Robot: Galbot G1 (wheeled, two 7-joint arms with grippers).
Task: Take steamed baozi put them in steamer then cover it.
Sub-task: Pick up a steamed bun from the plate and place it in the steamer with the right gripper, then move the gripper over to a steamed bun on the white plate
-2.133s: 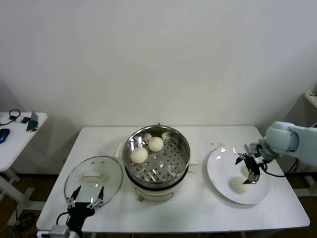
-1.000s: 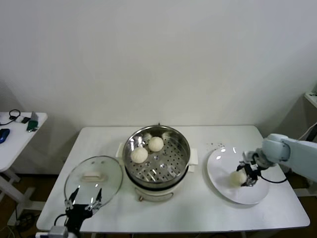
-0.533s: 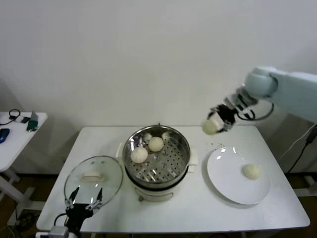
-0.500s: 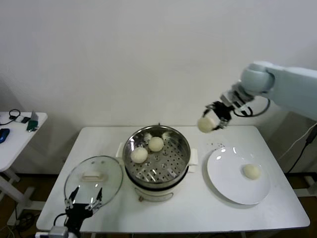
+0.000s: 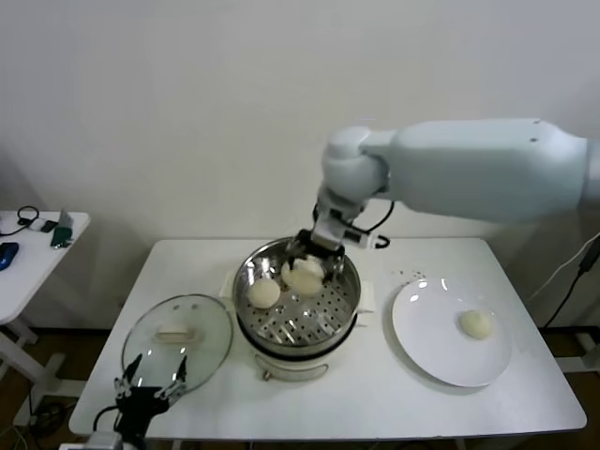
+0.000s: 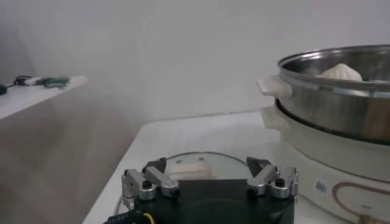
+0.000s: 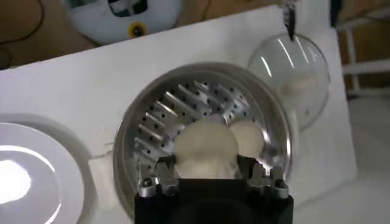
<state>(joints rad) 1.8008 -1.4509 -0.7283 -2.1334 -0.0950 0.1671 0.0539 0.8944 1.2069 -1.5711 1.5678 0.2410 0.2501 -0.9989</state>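
White tabletop (image 5: 375, 394) carries the steamer (image 5: 342, 300), above which the right gripper (image 5: 307, 264) pinches a steamed baozi (image 5: 304, 277) for lowering beside two others, while the left gripper (image 5: 145, 386), fingers spread, waits by the cover (image 5: 178, 333) lying flat beside it.

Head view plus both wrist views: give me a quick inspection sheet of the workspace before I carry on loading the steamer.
Surface: white table, a few dark specks near the plate.
Steamer: open, one baozi resting inside; a second is hidden behind the gripper.
Held baozi: in the right gripper, over the basket.
Plate: one last baozi left on it.
Cover: lying flat on the table left of the steamer.
Left gripper: open, parked at the table's near edge by the cover.
Cables: black loop at the right arm's wrist.
Surroundings: side table at left with small items; plain wall.
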